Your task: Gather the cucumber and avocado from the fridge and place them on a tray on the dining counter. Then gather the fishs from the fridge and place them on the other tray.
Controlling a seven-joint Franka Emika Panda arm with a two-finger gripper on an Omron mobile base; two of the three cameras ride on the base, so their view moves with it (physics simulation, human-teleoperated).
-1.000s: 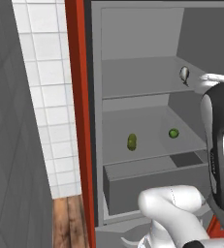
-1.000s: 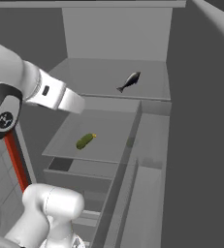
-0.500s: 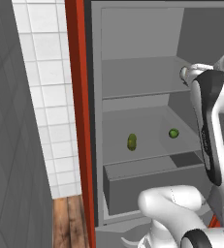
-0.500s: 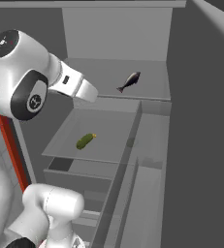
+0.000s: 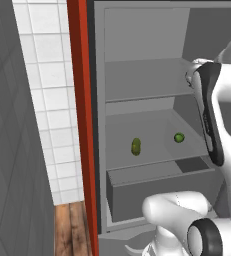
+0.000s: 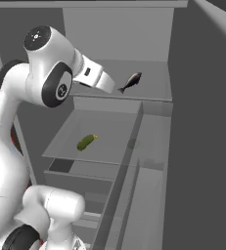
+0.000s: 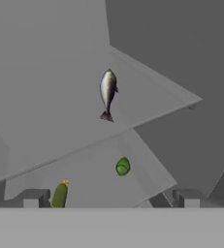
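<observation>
Left base view: open fridge (image 5: pixel 152 45), red door edge at its left. Cucumber (image 5: pixel 136 146) and avocado (image 5: pixel 179 137) lie well apart on the middle shelf (image 5: pixel 152 155), above a drawer (image 5: pixel 152 192). White tiled wall (image 5: pixel 47 100) to the left.

Right base view: fish (image 6: pixel 130 82) on the upper shelf (image 6: pixel 153 83), the arm's end reaching near it; cucumber (image 6: pixel 86 142) on the shelf below.

Hand view: hand (image 7: pixel 111 197) with fingers set wide, holding nothing. Fish (image 7: pixel 107 93) ahead on the upper shelf; avocado (image 7: pixel 122 166) and cucumber (image 7: pixel 60 194) on the lower shelf.

no readable text, no labels, no brands, no numbers, no signs
</observation>
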